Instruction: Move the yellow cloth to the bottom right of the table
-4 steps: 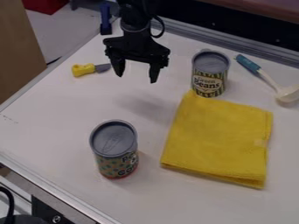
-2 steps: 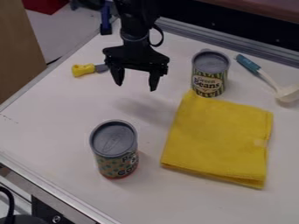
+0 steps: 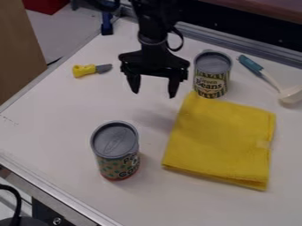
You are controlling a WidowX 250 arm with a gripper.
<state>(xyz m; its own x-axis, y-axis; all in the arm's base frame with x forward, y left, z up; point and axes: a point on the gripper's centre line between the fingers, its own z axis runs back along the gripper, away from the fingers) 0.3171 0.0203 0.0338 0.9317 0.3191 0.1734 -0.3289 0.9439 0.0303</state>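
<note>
White table has metal-trimmed edges and soft shadows on its top, with a brown panel off its left side, pale floor and a red object past its far-left corner, and a dark band behind it.

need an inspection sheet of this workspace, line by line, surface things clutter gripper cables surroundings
surface: pale tabletop with small dark marks near its left edge
job's things: yellow cloth folded flat, right of centre
clutter: upright can in front, green beans can at the cloth's far corner, yellow-handled toy knife, ladle at right
gripper: black gripper above the table, open, holding nothing
cables: black cable at lower left, off the tabletop; another looped at the arm
surroundings: brown panel at left, red object beyond the table
</note>
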